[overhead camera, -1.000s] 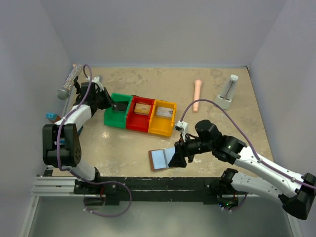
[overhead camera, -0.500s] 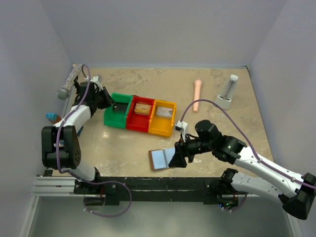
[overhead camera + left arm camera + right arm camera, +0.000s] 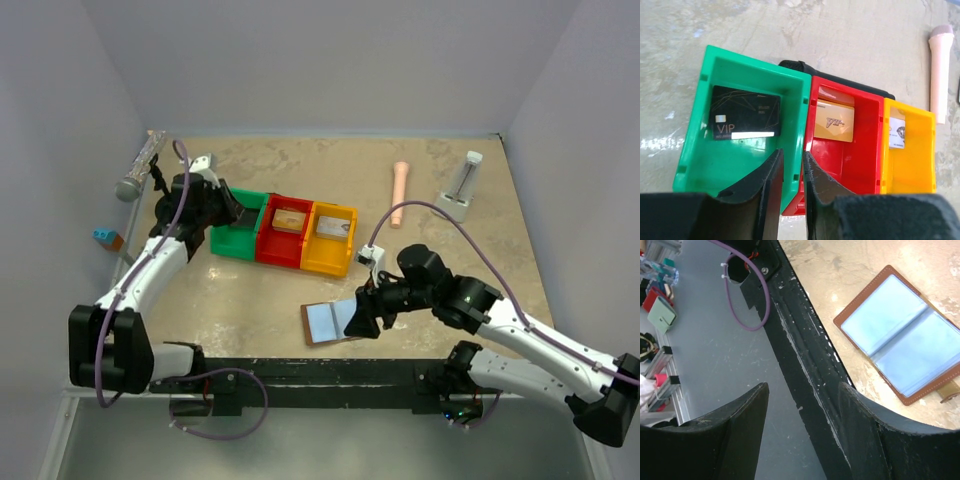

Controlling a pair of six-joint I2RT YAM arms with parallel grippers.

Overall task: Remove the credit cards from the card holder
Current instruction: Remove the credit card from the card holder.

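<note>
Now, stitched brown card holder (image 3: 900,335) open flat, pale glossy inside, left jaws barely parted, right jaws spread

Bins: three in one row, namely a green bin (image 3: 720,160), a red bin (image 3: 840,165) and a yellow bin (image 3: 905,170).
Cards: three, one in each bin, namely a black VIP card (image 3: 746,119), a gold card (image 3: 834,120) and a pale card (image 3: 896,133).
Card holder (image 3: 902,332): one, lying open.
Grey microphone (image 3: 139,166): one.
Pink stick-shaped thing (image 3: 400,194): one.
White stand (image 3: 462,188) with a clear tube: one.
Blue-and-orange block (image 3: 106,238): one.
Robot arms: two, the left arm (image 3: 150,270) and the right arm (image 3: 470,300).
Purple cables: two, a left cable (image 3: 178,200) and a right cable (image 3: 450,225).
</note>
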